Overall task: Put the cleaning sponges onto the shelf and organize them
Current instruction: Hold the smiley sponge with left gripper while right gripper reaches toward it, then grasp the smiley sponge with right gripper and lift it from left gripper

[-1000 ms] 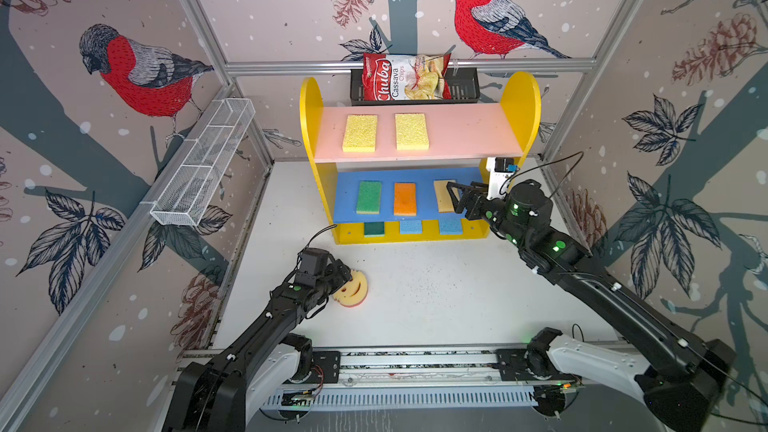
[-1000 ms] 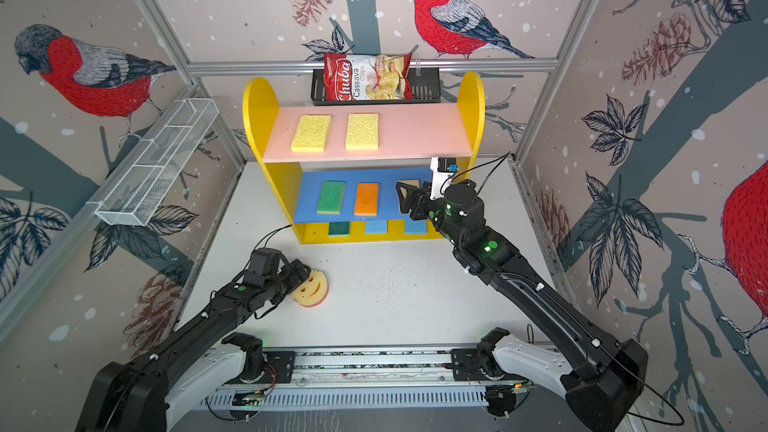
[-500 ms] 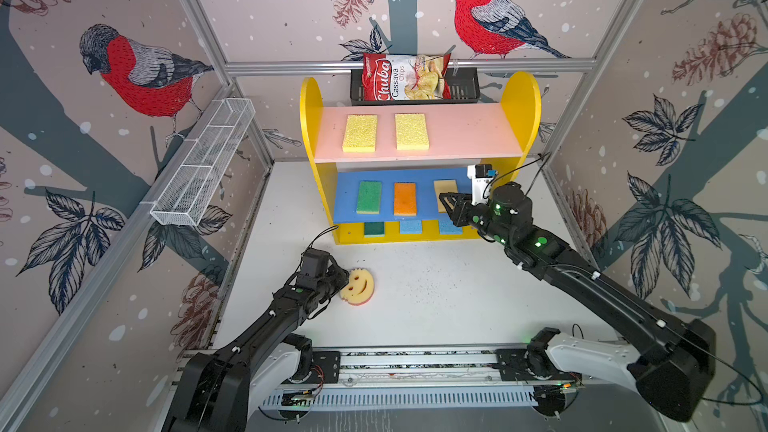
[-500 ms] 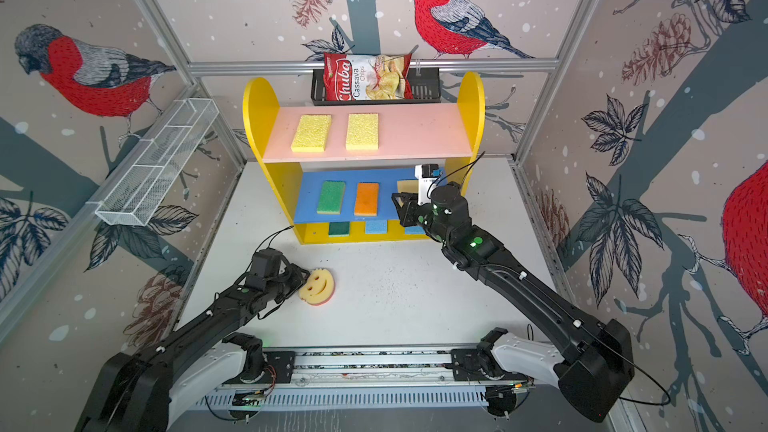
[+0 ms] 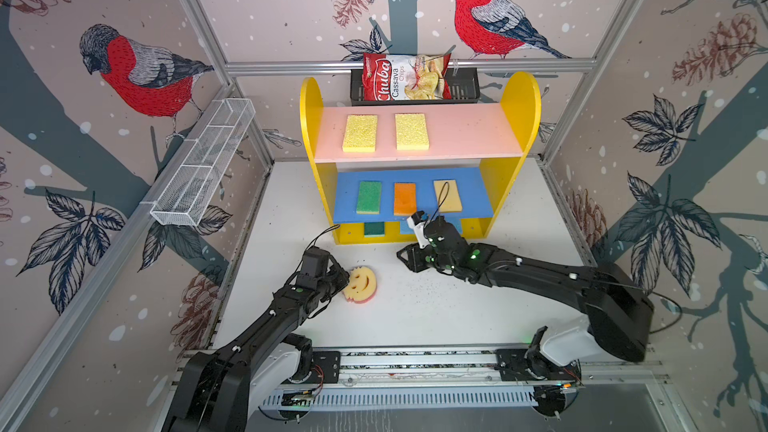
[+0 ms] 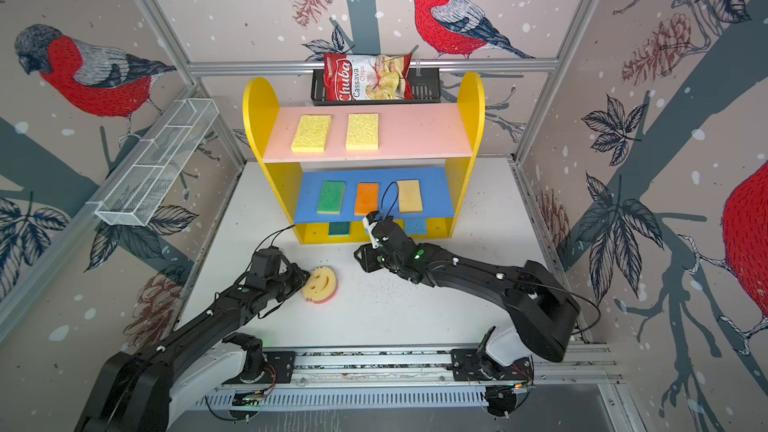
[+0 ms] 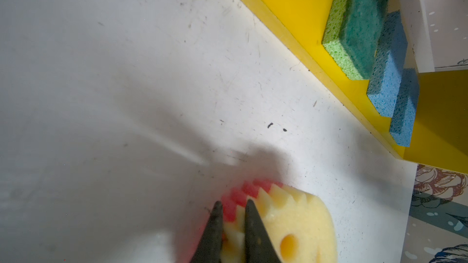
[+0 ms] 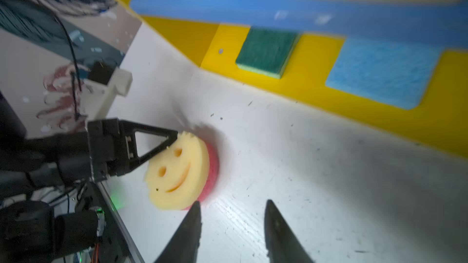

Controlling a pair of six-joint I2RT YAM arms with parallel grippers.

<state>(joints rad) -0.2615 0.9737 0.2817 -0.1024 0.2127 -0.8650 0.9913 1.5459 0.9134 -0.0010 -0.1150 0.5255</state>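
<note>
My left end effector (image 7: 233, 204) has just clenched on the smiley sponge (image 5: 362, 284), and my right end effector (image 8: 233, 204) leaves the shelf (image 5: 465, 130) released, so this last loose sponge looks ready to lift.

porous foam smiley sponge (image 5: 360, 284), scuffed matt table (image 5: 457, 317)

You've got bullfinch wallpaper (image 5: 141, 72), aluminium frame posts (image 5: 193, 14), scuffed white tabletop (image 5: 457, 317), wire basket (image 5: 203, 168) on the left wall, black basket (image 5: 465, 89) holding Chuba chips bag (image 5: 403, 76)

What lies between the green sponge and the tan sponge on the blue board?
The orange sponge lies between the green sponge and the tan sponge, as both top views show.
</note>
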